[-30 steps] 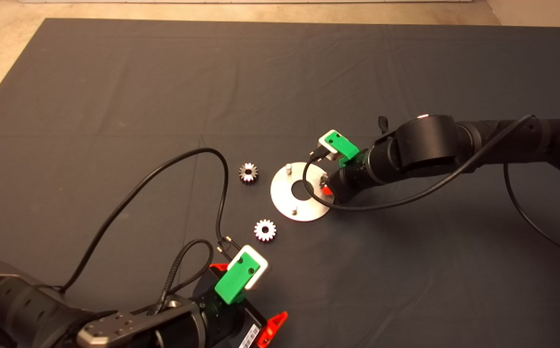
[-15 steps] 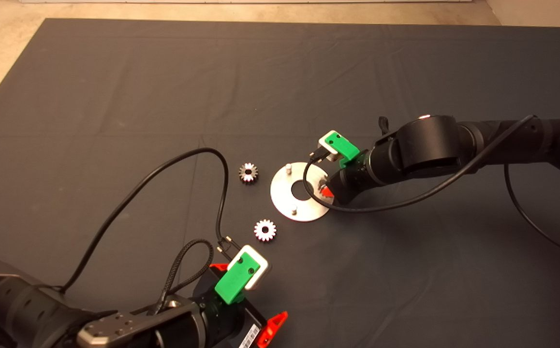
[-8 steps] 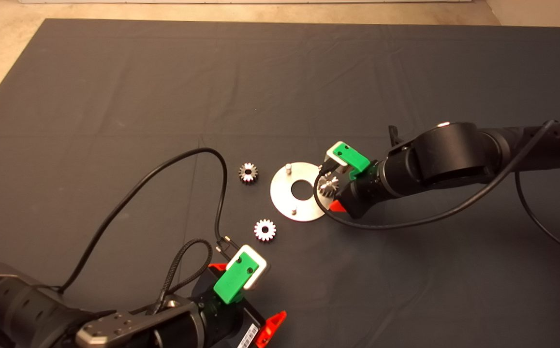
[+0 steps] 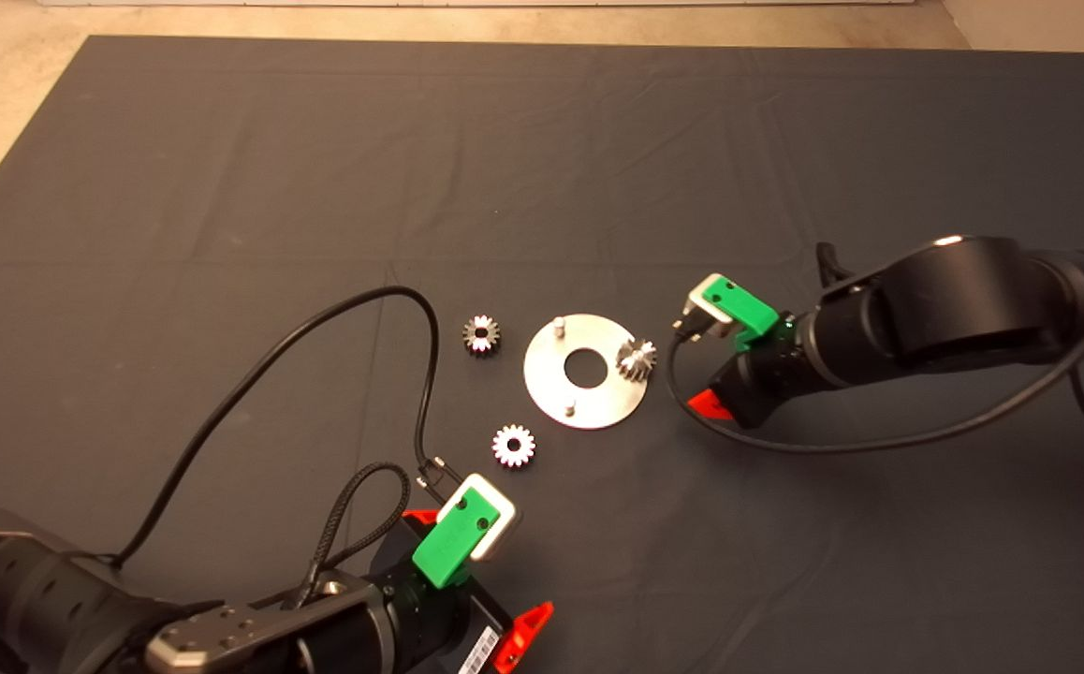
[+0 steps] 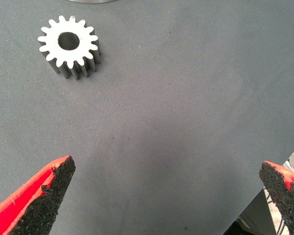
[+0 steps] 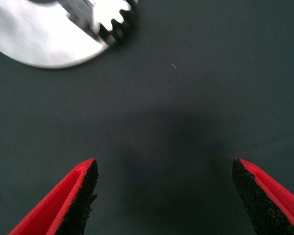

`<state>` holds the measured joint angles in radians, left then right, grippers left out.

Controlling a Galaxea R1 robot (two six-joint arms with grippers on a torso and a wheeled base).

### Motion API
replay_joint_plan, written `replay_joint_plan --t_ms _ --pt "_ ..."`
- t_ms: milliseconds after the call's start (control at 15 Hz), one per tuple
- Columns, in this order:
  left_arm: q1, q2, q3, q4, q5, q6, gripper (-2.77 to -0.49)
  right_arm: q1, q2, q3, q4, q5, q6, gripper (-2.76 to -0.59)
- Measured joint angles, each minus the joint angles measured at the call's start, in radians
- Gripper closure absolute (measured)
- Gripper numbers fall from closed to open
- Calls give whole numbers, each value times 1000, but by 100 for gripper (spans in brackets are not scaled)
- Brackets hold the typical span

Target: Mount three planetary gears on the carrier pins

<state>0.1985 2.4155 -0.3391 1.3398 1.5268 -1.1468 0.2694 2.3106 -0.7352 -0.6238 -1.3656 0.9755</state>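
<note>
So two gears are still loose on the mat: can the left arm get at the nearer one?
Probably yes. The left end effector is open, and only bare mat lies between it and the gear.

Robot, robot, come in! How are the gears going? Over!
Right end effector open, beside round silver disc. Left end effector open, parked low. One steel toothed gear on a pin; two gears on mat. Nothing blocking.

Head overhead; wrists low — sharing mat (image 4: 224, 187).
</note>
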Motion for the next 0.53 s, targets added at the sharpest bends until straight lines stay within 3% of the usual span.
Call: replay_joint_plan --t_ms 67,133,400,533 --pt "0 1 0 0 0 0 -275 0 -32 29 0 -11 0 -202" --pt "0 3 0 0 0 0 -275 0 -57 63 0 -14 0 -202" --pt "-3 3 0 0 0 0 -275 1 -147 136 3 -12 1 -209" --pt "-18 3 0 0 0 0 -275 1 -169 180 3 -14 2 -216"
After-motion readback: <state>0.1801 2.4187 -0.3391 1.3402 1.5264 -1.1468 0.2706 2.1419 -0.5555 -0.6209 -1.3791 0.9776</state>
